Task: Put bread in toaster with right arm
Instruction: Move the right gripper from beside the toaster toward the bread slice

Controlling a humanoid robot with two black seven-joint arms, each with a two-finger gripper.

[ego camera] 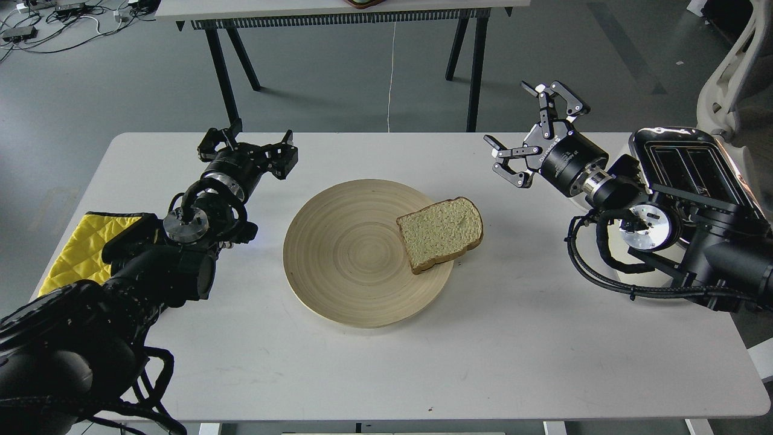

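A slice of pale bread lies on the right rim of a round wooden plate, its crust edge hanging slightly over the rim. My right gripper hovers open above the table, up and to the right of the bread, with nothing between its fingers. The toaster stands at the table's right edge, its chrome top and two black slots visible, its lower body hidden behind my right arm. My left gripper hovers open near the table's far left, empty, well away from the plate.
A yellow quilted cloth lies at the left edge under my left arm. The white table carries the plate at its centre. Behind the table stand black legs of another table. A white chair part is at the far right.
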